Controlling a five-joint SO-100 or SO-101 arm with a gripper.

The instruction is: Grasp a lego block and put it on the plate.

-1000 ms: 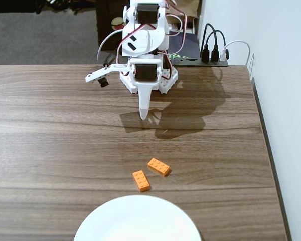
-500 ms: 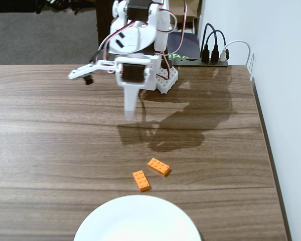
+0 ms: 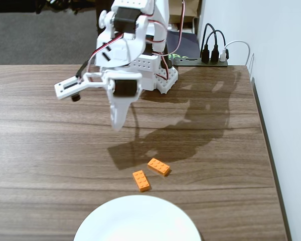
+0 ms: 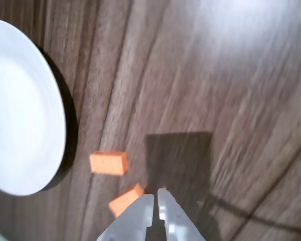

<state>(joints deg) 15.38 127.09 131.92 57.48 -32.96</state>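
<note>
Since nothing is grasped yet, the white plate [image 3: 137, 221] at the near edge sits empty; just beyond it lie two orange lego bricks [image 3: 141, 181] [image 3: 158, 166] on the wooden table [image 3: 40, 150], and the gripper [image 3: 117, 123] hangs above them, jaws nearly closed, empty.

Bare wooden table [image 3: 50, 135] lies open on all sides of two orange bricks, one [image 3: 141, 181] just beside the other [image 3: 158, 166], with a narrow gap between them. The white plate [image 3: 137, 221] sits near them at the front edge. The gripper [image 3: 116, 120] hangs above, nothing beneath it.
</note>
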